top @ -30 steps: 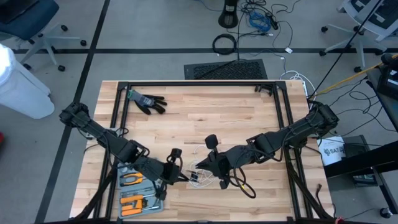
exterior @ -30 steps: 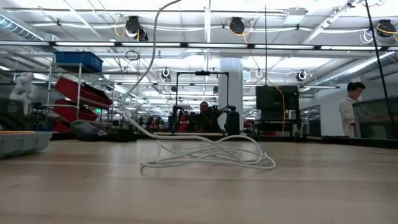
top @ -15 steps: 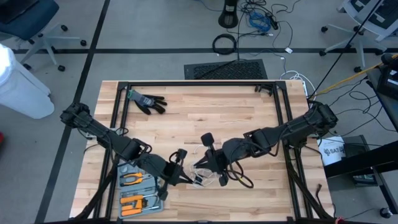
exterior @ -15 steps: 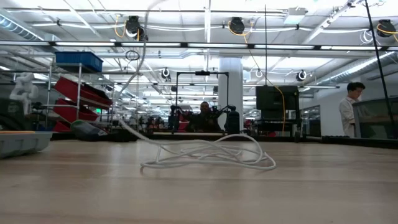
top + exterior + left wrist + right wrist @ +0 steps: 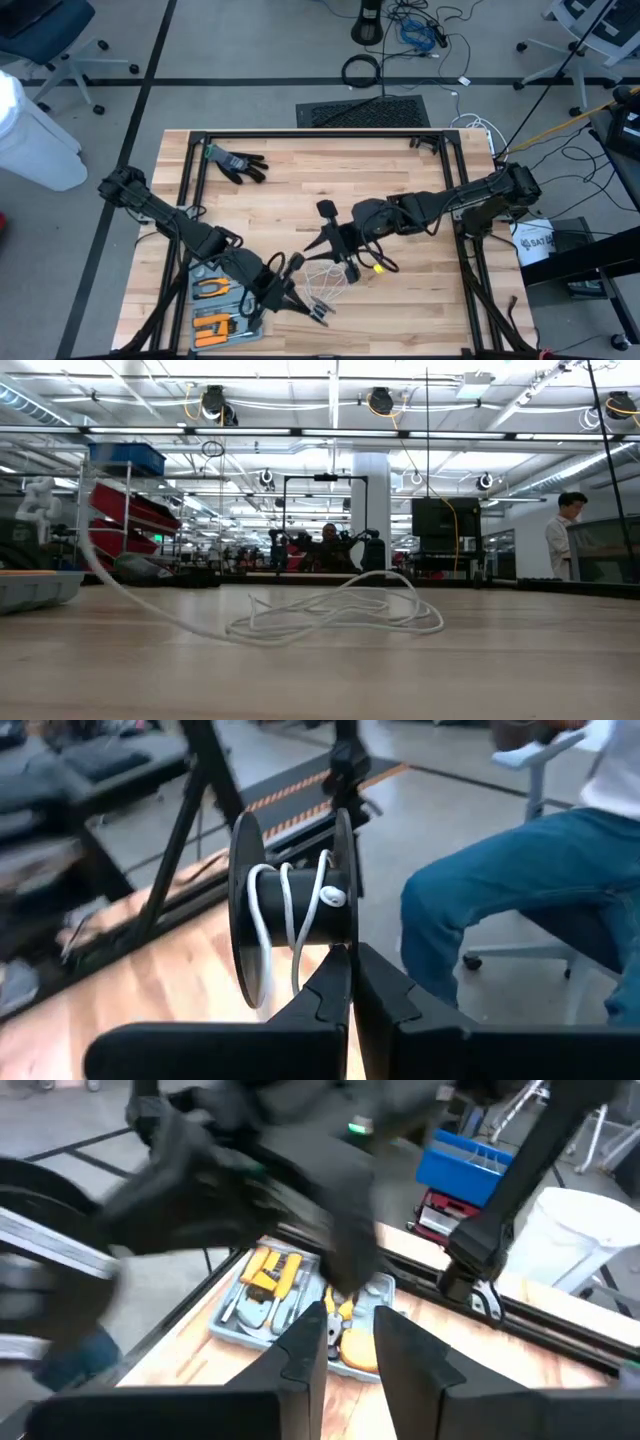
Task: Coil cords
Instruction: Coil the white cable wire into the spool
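The left hand (image 5: 348,956) has its two dark fingers pressed together, pinched on the edge of one flange of a small round black spool (image 5: 246,915). The fingertips cover the contact itself. A few turns of thin white cord (image 5: 332,897) lie around the spool's hub, and a strand drops off it out of sight behind the fingers. From above, this hand sits low near the front edge of the pale wooden tabletop (image 5: 400,170), and the spool there shows small at the fingertips against the pale wood.

The rest of the cord lies in loose, tangled loops on the boards just beside that hand, between the two arms. In the low view one strand rises out of the pile and runs up at the left toward the top of the picture (its far end is cut off).

The right hand (image 5: 350,1325) hangs just beyond the loops, its fingers (image 5: 305,1348) a narrow gap apart with nothing seen between them. Past them the other arm is only a dark blur over a grey tray (image 5: 226,1318) of orange-handled tools (image 5: 268,1270).

A tiny yellow object (image 5: 378,267) lies near the right hand, too small to identify. A black glove (image 5: 238,162) lies well apart at the far left corner. A seated person's blue-trousered legs (image 5: 500,910) show beyond the spool, the upper body cut off.
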